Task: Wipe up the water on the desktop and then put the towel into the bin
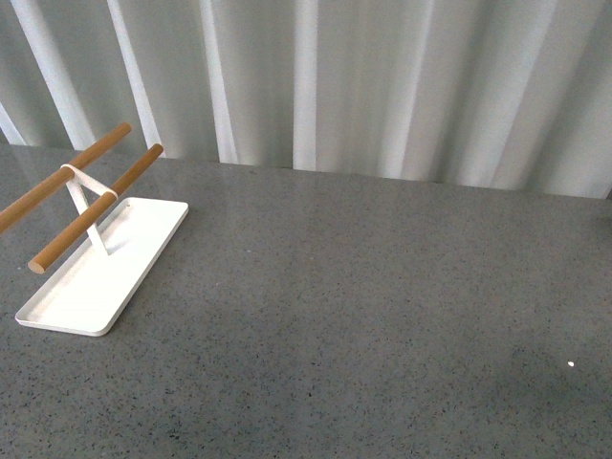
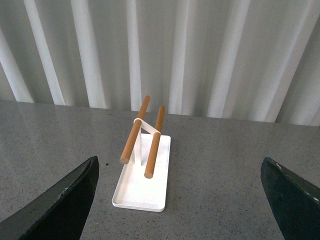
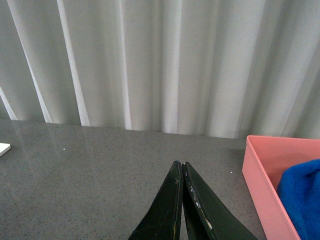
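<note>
The speckled dark grey desktop [image 1: 363, 287] fills the front view, and neither arm shows there. In the right wrist view the bright blue towel [image 3: 302, 197] lies inside the pink bin [image 3: 260, 192]. My right gripper [image 3: 181, 165] hangs above the desktop [image 3: 100, 165] beside the bin, jaws pressed together with nothing between them. My left gripper [image 2: 180, 175] is open wide over the desktop [image 2: 220, 170]; its dark fingers [image 2: 65, 200] sit at both sides of that view and hold nothing.
A white tray [image 1: 105, 263] with a rack of two wooden bars [image 1: 96, 206] stands at the desktop's left. It lies ahead of the left gripper, white tray [image 2: 142, 180] and bars [image 2: 145, 135] both showing. White pleated curtains [image 1: 382, 86] close off the far edge.
</note>
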{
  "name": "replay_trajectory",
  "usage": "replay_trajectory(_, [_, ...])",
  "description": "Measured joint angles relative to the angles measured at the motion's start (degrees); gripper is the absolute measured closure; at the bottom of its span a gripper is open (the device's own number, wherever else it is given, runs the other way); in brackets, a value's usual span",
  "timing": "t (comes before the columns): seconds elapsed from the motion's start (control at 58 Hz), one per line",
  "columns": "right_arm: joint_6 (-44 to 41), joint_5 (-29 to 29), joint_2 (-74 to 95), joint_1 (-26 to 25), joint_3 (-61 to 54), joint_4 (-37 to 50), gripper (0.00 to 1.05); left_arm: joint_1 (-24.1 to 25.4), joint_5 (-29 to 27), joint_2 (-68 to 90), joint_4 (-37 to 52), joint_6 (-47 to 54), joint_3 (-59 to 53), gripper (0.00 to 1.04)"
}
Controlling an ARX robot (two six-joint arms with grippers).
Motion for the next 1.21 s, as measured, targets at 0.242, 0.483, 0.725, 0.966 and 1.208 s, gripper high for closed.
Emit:
replay_trajectory(0.242, [0.02,0.00,0.00,-0.02,0.00,-0.04,1.01,0.02,0.00,0.00,0.00,0.00,0.00,0.07])
replay_trajectory(0.483, [0.00,0.00,-0.02,-0.02,0.00,-0.04,0.59,0.00,0.00,0.00,0.00,0.00,0.00,0.07])
replay_trajectory(0.725, [0.02,0.00,-0.04,-0.02,0.00,-0.04,0.09,0.00,0.00,0.00,0.00,0.00,0.00,0.07])
replay_trajectory(0.966, [0.13,0.00,-0.04,-0.02,0.00,-0.04,0.07,0.00,0.00,0.00,0.00,0.00,0.00,0.07])
replay_trajectory(1.208, [0.11,0.00,-0.04,-0.02,0.00,-0.04,0.07,0.00,0.00,0.00,0.00,0.00,0.00,0.07])
